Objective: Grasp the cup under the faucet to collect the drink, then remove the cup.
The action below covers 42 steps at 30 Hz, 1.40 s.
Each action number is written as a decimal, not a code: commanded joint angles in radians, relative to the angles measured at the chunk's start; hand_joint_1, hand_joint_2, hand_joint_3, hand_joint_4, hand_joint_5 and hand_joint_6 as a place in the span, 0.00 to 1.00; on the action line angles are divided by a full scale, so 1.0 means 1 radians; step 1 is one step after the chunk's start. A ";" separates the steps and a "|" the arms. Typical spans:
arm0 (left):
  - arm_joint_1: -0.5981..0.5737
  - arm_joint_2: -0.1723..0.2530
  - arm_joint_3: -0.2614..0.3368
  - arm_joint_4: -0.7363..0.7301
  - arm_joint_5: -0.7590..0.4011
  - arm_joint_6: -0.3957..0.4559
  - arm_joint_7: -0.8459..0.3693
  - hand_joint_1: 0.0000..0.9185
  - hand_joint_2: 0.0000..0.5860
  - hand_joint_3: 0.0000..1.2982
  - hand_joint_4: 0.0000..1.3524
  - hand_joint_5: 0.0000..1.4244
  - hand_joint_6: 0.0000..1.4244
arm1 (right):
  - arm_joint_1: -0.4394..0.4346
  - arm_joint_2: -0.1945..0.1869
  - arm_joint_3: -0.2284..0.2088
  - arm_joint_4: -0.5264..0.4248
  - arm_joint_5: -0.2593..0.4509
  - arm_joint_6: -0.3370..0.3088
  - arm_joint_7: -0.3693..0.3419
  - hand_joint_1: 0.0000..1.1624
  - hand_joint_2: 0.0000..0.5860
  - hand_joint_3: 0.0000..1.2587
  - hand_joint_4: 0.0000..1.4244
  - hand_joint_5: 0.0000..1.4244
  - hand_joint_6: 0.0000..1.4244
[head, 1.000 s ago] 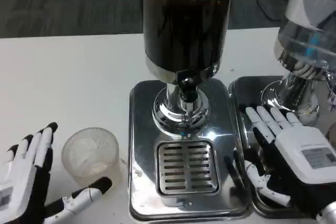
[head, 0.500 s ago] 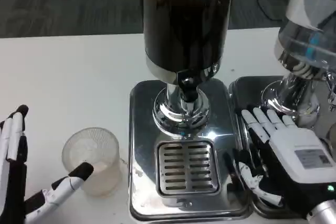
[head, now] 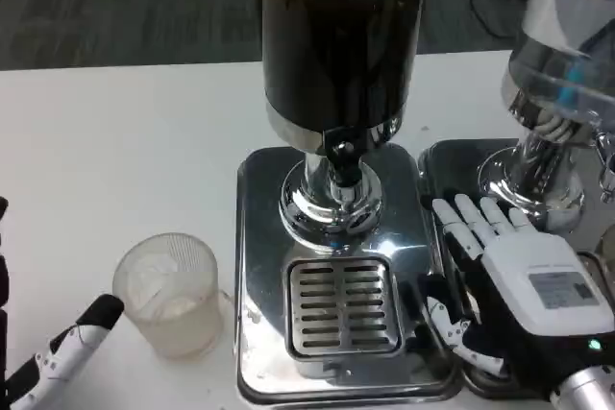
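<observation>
A clear plastic cup (head: 169, 293) stands upright on the white table, left of the dispenser's steel base (head: 258, 237), not under the faucet (head: 342, 156). My left hand (head: 53, 362) is at the bottom left corner, mostly cut off by the frame; one white and black finger points up toward the cup without touching it. My right hand (head: 514, 285) lies open with fingers spread over the seam between the two steel bases, right of the drip grille (head: 344, 304). It holds nothing.
The dark drink tank (head: 341, 36) towers over the grille. A second dispenser (head: 562, 84) with a clear tank and its own steel tray (head: 452, 165) stands at the right. Bare white table spreads to the left and behind the cup.
My left hand has drawn back up and left, away from the cup, until most of it is out of frame. My right hand has shifted slightly left. The cup has not moved.
</observation>
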 commanded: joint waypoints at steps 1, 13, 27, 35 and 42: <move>-0.032 0.004 -0.007 0.158 -0.099 -0.141 -0.033 0.00 0.03 0.00 0.00 0.01 0.00 | -0.009 -0.004 -0.007 0.008 0.008 0.010 0.008 0.41 0.95 0.03 0.00 0.00 0.00; -0.065 -0.012 -0.003 0.234 0.007 -0.203 0.085 0.00 0.08 0.19 0.05 0.14 0.00 | -0.009 0.006 -0.007 0.008 0.023 0.030 0.011 0.42 0.94 0.05 0.00 0.00 0.00; -0.236 0.131 -0.081 0.423 -0.111 -0.204 -0.239 0.10 0.08 0.00 0.00 0.00 0.00 | -0.008 0.101 0.046 0.054 -0.012 0.096 -0.060 0.42 0.93 0.06 0.00 0.00 0.00; -0.293 0.163 -0.117 0.530 -0.134 -0.281 -0.317 0.14 0.08 0.00 0.00 0.00 0.00 | -0.008 0.118 0.079 0.062 -0.036 0.122 -0.069 0.42 0.93 0.06 0.00 0.00 0.00; -0.294 0.159 -0.119 0.540 -0.132 -0.332 -0.274 0.00 0.00 0.00 0.00 0.00 0.00 | -0.032 0.115 0.092 0.082 -0.034 0.126 -0.068 0.42 0.93 0.07 0.00 0.00 0.00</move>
